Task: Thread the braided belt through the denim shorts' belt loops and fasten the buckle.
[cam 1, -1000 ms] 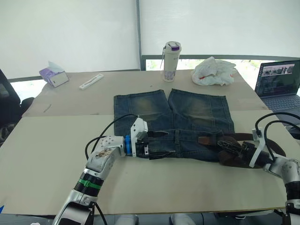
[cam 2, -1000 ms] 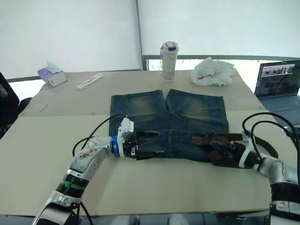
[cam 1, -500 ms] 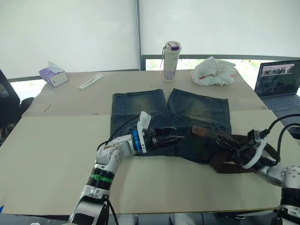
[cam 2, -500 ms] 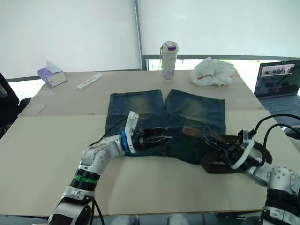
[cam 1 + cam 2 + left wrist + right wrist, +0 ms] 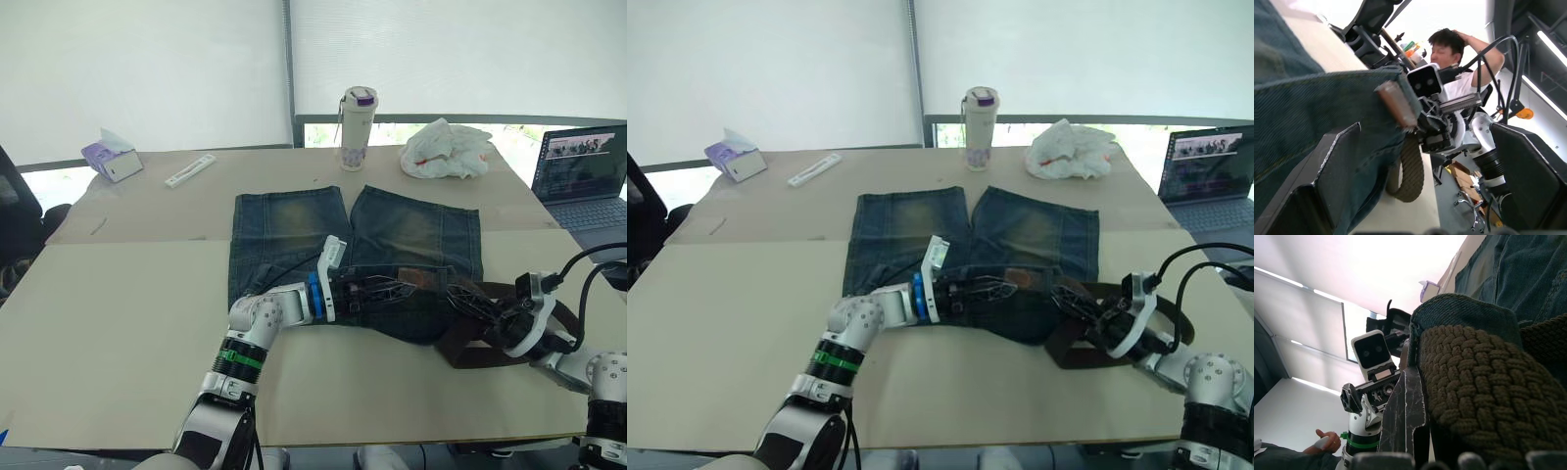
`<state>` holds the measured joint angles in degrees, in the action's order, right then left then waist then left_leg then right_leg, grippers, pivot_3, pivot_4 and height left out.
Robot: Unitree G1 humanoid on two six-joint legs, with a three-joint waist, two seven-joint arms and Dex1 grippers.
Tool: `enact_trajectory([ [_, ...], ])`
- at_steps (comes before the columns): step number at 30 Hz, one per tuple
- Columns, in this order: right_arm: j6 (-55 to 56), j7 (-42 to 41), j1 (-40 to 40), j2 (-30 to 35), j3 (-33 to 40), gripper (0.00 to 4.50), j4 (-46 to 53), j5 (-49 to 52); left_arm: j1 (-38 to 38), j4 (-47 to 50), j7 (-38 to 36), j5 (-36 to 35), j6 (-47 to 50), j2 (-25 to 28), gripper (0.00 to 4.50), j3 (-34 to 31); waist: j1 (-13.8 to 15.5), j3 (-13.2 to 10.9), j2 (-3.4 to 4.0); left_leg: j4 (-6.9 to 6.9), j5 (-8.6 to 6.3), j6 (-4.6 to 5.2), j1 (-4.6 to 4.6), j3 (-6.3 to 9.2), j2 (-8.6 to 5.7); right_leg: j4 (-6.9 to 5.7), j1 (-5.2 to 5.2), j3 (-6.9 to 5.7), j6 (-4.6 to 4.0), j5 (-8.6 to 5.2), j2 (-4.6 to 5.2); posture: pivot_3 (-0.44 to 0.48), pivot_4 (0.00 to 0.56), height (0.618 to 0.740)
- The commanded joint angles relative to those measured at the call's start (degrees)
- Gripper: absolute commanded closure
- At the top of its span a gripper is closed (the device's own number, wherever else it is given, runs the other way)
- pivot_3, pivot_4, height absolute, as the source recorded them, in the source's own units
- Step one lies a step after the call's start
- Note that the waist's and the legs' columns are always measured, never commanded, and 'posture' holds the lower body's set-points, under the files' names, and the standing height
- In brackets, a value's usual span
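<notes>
A: Where are the task's things placed?

B: The denim shorts are laid flat on the worktop, legs pointing away from the robot, waistband along the near edge. The braided belt is heaped in loops at the right end of that waistband, partly over the denim.

A: And the relation that matters for the coming move?

B: The waistband's long axis runs left to right, and the belt is to be fed along it from the right. The right gripper is set at the belt; in the right wrist view a stretch of the braid is seen clamped between its fingers, against a fold of denim. The left gripper is reached in over the waistband from the left, fingers spread apart in the left wrist view, with denim and a brown leather patch lying between them. The right arm is judged the nearer one to the belt; the two grippers are near each other, not touching.

A: What cannot be made out?

B: The buckle and the belt loops cannot be picked out, so how far the belt is threaded cannot be told. A person is seen beyond the worktop in the left wrist view.
</notes>
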<state>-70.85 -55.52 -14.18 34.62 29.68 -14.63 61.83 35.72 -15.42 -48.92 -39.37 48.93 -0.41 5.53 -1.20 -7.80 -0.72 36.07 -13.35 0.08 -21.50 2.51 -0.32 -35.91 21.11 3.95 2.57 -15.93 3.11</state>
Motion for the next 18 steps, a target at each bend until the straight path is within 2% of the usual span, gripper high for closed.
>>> enact_trajectory([
  [1,1.9,-1.9,0.1,0.2,-0.6,4.50,1.6,0.2,0.2,-0.5,0.4,0.3,-2.1,-1.9,0.28,-0.7,0.1,0.0,0.00,0.00,0.00,0.00,-0.01,0.00,0.00,0.01,0.00,0.00,0.00,0.00,0.01,0.000,0.150,0.740],
  [3,2.6,-2.6,0.3,0.4,-1.1,4.50,1.2,-0.5,0.4,-0.9,1.2,-0.4,-2.1,-3.0,0.88,-2.0,0.1,0.0,-0.01,0.01,0.00,0.00,-0.02,-0.01,-0.01,0.02,0.00,0.00,0.00,0.00,0.01,0.000,0.150,0.740],
  [10,3.4,-2.3,1.0,0.7,-2.1,4.50,2.3,-0.9,2.1,-3.1,3.4,-2.1,-1.1,-6.3,4.30,-5.8,0.1,0.0,-0.01,0.01,0.00,0.00,-0.03,-0.04,0.00,0.02,0.00,0.00,0.00,0.00,0.01,0.000,0.150,0.740],
  [11,3.6,-2.3,1.1,0.7,-2.2,4.50,2.3,-1.0,2.3,-3.4,3.1,-1.4,-1.5,-6.3,4.46,-5.3,0.1,0.0,-0.02,0.01,0.00,0.00,-0.03,-0.05,0.00,0.02,0.00,0.00,0.00,0.00,0.01,0.000,0.150,0.740],
  [16,6.2,-2.9,1.5,0.6,-2.6,4.50,3.3,-2.4,1.2,-2.8,1.6,0.5,-2.1,-5.9,4.46,-2.5,0.2,0.0,-0.02,0.01,0.00,0.00,-0.03,-0.06,-0.02,0.02,0.00,0.00,0.00,0.00,0.01,0.000,0.150,0.740],
  [18,7.4,-3.7,2.8,1.1,-2.6,3.70,4.1,-3.1,1.0,-2.8,1.9,0.7,-2.3,-6.1,4.50,-2.7,0.2,0.0,-0.02,0.01,0.00,0.00,-0.03,-0.06,-0.02,0.02,0.00,-0.01,0.00,0.00,0.02,0.000,0.150,0.740],
])
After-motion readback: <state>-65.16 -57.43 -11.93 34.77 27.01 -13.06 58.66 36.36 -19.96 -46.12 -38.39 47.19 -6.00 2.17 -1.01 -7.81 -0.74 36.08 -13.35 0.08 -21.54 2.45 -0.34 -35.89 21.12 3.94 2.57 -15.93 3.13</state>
